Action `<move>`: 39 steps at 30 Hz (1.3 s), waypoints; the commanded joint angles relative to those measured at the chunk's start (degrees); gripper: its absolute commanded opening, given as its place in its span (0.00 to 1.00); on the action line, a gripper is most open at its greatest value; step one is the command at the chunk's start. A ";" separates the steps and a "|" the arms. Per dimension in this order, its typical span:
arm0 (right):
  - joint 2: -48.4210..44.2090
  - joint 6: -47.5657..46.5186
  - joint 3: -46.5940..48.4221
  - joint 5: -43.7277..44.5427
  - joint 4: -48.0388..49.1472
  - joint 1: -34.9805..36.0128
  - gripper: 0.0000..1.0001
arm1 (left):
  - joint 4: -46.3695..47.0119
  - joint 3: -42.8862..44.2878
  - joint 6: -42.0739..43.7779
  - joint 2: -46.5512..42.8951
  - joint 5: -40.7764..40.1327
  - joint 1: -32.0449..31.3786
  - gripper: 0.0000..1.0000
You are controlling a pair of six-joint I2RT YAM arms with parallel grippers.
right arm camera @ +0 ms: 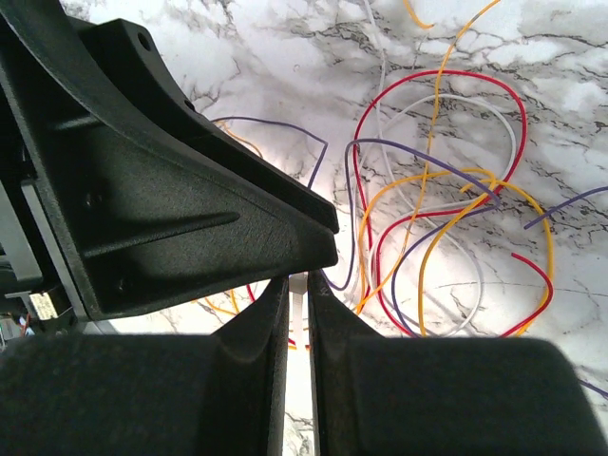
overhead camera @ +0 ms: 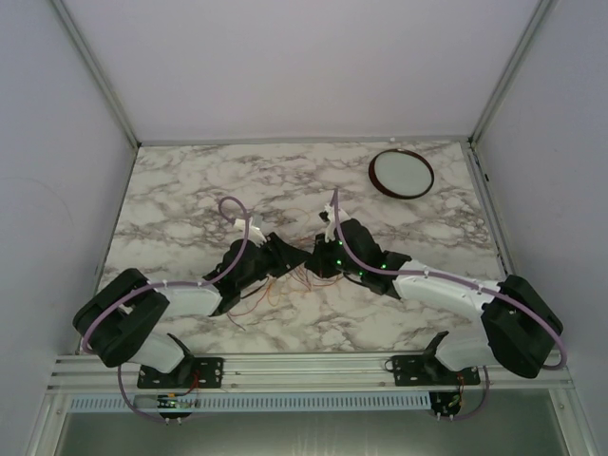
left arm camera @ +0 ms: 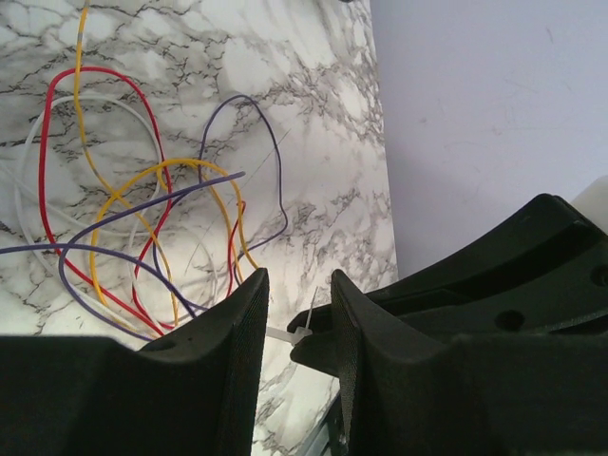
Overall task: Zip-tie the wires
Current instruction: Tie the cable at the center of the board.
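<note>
Marble table underneath everything, with a round white dish well apart at the far right corner. Two arms reaching in from the near edge and meeting nose to nose near the middle, left gripper and right gripper nearly touching.

Wires loose on the table between and just below the two grippers: red, yellow, orange, purple and white loops sprawled and crossing one another, not gathered, in neither grip as far as can be told.

Left gripper part open, jaws clearly apart. White zip tie lying across the gap, head toward the right arm; whether actually gripped, cannot tell. Right gripper closed down to a sliver, pinching a thin white strip, most likely the same zip tie.

Probably mid-handover or mid-threading of the tie, with no loop seen around the wires.

Possible trouble:
- Tie slipping or twisting out of such a narrow pinch, given its slick, springy plastic.
- Loop closing on only a few strands, or none, because of the wide sprawl.
- Hair-thin strands snagging under a jaw and dragging away.
- Grippers knocking together at such close quarters.
</note>
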 commanded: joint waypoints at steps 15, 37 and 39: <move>-4.05 5.29 -2.40 5.35 6.53 -0.56 0.04 | 7.94 -0.63 -3.70 2.54 -2.26 -1.84 0.17; -2.68 5.37 -3.18 7.77 5.25 2.95 0.05 | -3.79 5.77 3.33 -3.54 -5.30 2.69 0.00; -2.68 5.28 -3.01 8.45 5.10 3.45 0.05 | -3.86 5.67 3.25 -3.94 -5.52 2.94 0.00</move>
